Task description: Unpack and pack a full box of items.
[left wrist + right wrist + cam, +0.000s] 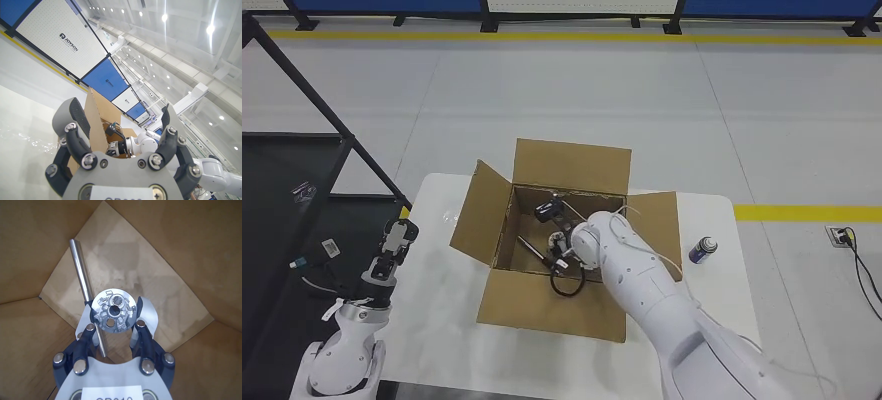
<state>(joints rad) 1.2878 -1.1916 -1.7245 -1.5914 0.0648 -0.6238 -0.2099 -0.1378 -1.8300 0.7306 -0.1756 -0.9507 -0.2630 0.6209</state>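
Note:
An open cardboard box (542,300) stands in the middle of the white table, its flaps spread out. My right gripper (115,311) is down inside the box, shut on a round silver metal disc (113,310) with holes and cast ridges. A shiny metal rod (81,272) lies on the box floor (151,275) beneath it. In the top view the right arm (627,275) reaches into the box. My left gripper (121,117) is open and holds nothing, left of the box, pointing upward at the box flap (94,113).
A small spray can (701,250) stands on the table to the right of the box. A black frame and a dark mat (302,200) border the table's left side. Bare table surface (442,300) lies between the left arm and the box.

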